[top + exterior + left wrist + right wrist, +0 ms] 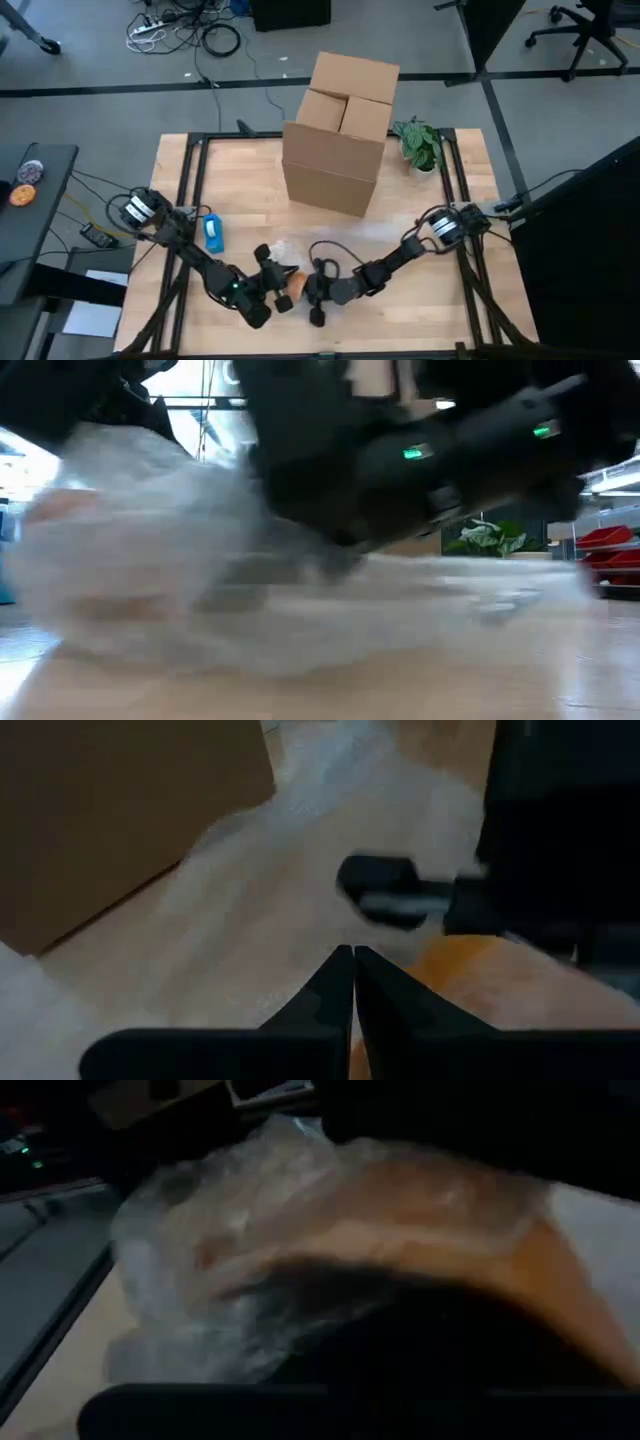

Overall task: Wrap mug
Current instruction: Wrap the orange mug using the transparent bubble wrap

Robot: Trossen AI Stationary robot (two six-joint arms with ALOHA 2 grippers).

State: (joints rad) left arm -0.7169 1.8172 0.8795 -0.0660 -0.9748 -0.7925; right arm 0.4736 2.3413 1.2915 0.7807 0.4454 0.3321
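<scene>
The orange mug [296, 284] is sitting near the desk's [420, 320] front edge, half under clear bubble wrap [210, 1270], between both arms. The left pincer [352, 982] is pressing its fingers together; the right pincer's [318, 292] state I cannot tell. The mug is looking rigid and breakable, the wrap limp and slippery, so gripping the wrap's loose edge seems wisest

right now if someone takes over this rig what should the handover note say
Left gripper: jaws shut, at the table's front edge beside the mug.
Right gripper: close against the mug's other side; jaw state not visible.
Orange mug lies between the two grippers with clear bubble wrap draped partly over it.
Cardboard box stands open behind.
Done: wrap is on the mug.
Left: finish wrapping; orange is exposed.
</scene>
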